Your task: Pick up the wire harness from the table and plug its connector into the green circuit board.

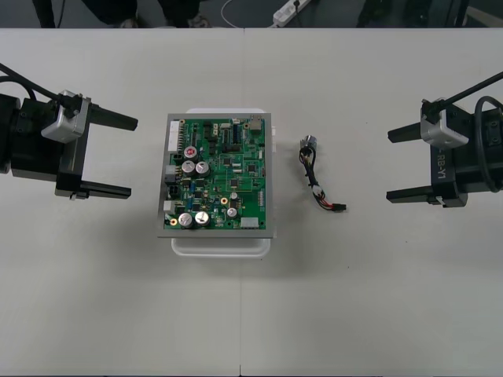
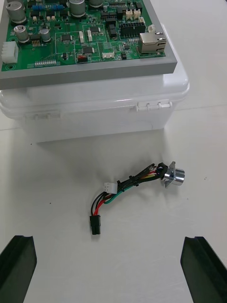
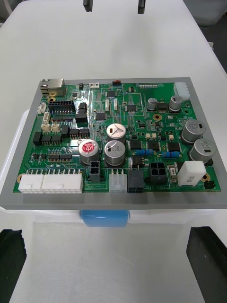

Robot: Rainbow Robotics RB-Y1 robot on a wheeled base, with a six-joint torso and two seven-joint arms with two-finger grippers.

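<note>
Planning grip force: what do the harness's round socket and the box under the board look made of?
The round socket looks like polished bare metal: silvery, with bright glints. The base under the circuit board looks like white, slightly translucent moulded plastic: smooth sheen, moulded clips at its rim.

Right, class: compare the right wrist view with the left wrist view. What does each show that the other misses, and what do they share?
Right wrist view: the wire harness lying loose on the table, its black plug nearest the open right hand and its metal socket farther off. Left wrist view: the open left hand and a blue piece under the board's near edge. Shared: the green circuit board on its white base.
</note>
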